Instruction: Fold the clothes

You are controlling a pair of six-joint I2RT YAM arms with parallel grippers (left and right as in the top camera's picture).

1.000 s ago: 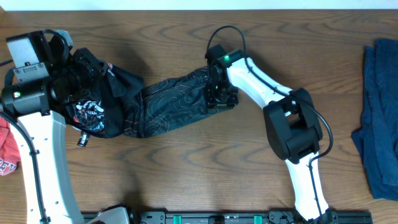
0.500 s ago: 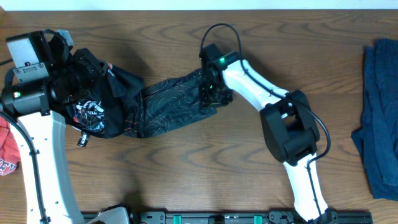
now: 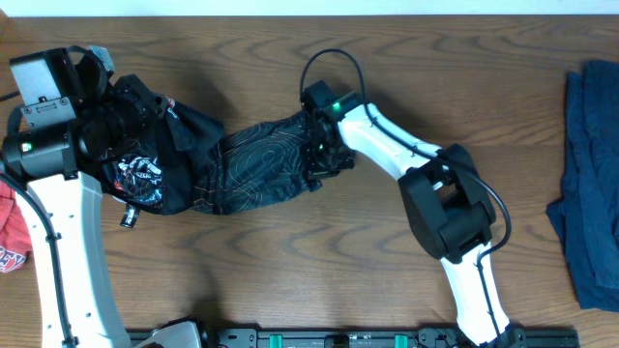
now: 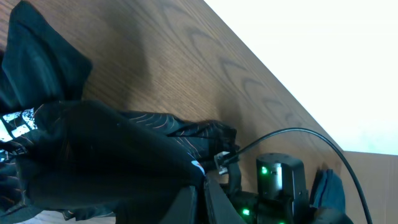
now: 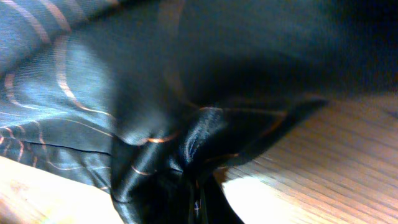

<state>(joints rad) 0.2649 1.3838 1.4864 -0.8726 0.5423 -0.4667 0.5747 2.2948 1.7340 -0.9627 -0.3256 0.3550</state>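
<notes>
The black jersey [image 3: 247,172] with thin orange contour lines and a white logo lies bunched in a strip across the table's left half. My left gripper [image 3: 145,130] is shut on its left end, with the cloth draped over it; in the left wrist view the jersey [image 4: 112,155] hangs from the closed fingers [image 4: 200,202]. My right gripper [image 3: 321,159] is shut on the jersey's right end, with the shiny black cloth [image 5: 186,137] pinched between its fingers just above the wood.
A navy garment [image 3: 592,174] lies at the table's right edge. A red garment [image 3: 10,237] shows at the left edge beside my left arm. Bare wood spans the middle and front of the table.
My right gripper has moved slightly left and closed on the jersey's right end. The left arm has not moved.
</notes>
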